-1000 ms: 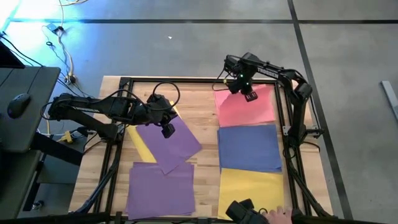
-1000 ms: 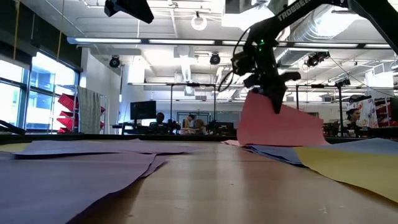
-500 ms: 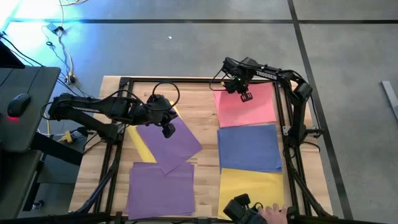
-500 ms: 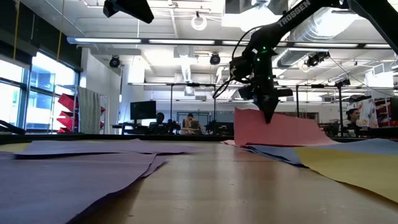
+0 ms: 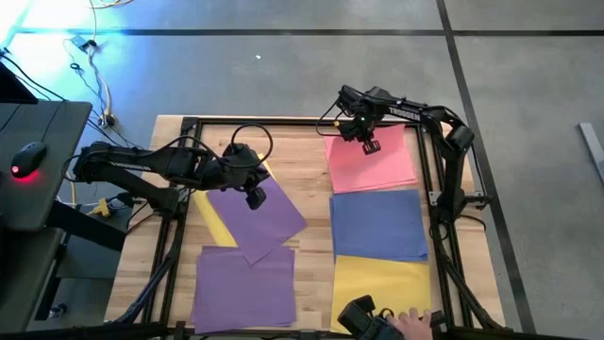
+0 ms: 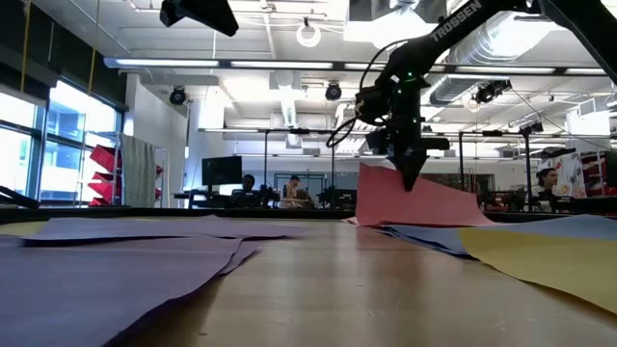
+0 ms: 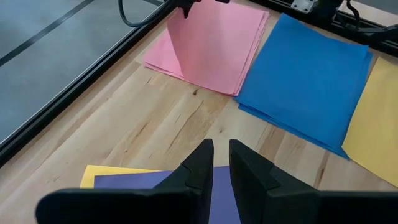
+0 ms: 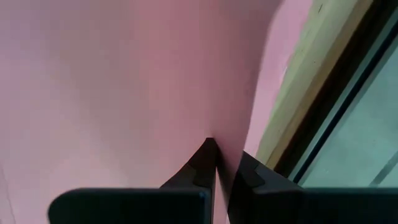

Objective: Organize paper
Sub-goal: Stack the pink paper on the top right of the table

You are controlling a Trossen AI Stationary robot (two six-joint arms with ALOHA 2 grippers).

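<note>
right gripper [image 5: 370,145]: clamped on a raised pink sheet [image 5: 373,161], far right of table [image 5: 302,179] | left gripper [image 5: 254,197]: nearly together, empty, over purple sheet [image 5: 262,215] | blue sheet [image 5: 377,224] just beside pink

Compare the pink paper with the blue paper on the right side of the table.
The pink paper lies farthest back in its column, with one sheet pinched and lifted by the right gripper; the blue paper lies flat in the middle, untouched. Pink's raised sheet stands up in the low view; blue stays low. Both are roughly square stacks.

Pink [image 5: 373,162], blue [image 5: 377,225], purple [image 5: 260,212], yellow [image 5: 382,281] paper
</note>
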